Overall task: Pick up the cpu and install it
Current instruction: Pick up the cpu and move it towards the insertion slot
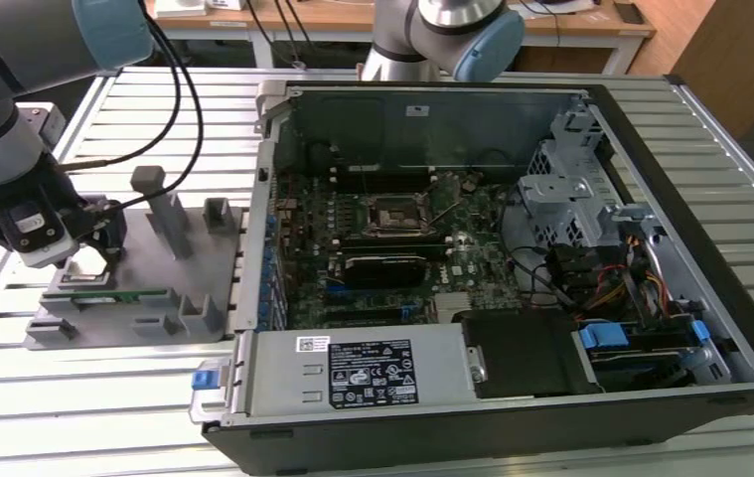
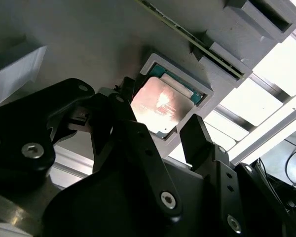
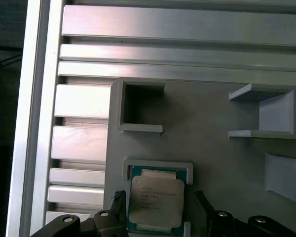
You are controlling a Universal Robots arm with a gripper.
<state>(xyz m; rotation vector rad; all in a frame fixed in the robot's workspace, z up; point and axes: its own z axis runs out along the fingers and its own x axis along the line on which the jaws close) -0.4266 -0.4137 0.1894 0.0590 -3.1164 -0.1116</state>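
Observation:
The cpu (image 3: 155,200) is a small square chip with a shiny metal top, lying flat in a shallow pocket of the grey holder plate (image 3: 222,163). It also appears in the second wrist view as the cpu (image 2: 160,104). My gripper (image 3: 160,212) hovers just over it, open, with one black finger on each side of the chip and neither touching it; in the second wrist view the gripper (image 2: 160,131) straddles the pocket the same way. In the exterior view the gripper (image 1: 85,256) hangs over the holder plate (image 1: 138,318), at that view's left.
An open computer case (image 1: 483,248) stands at the exterior view's right of the holder, its black socket frame (image 1: 394,214) mid-board. A green memory stick (image 1: 118,295) lies in the holder's slot. Grey posts (image 1: 165,214) rise beside my gripper. A slatted metal table (image 3: 84,143) lies beneath.

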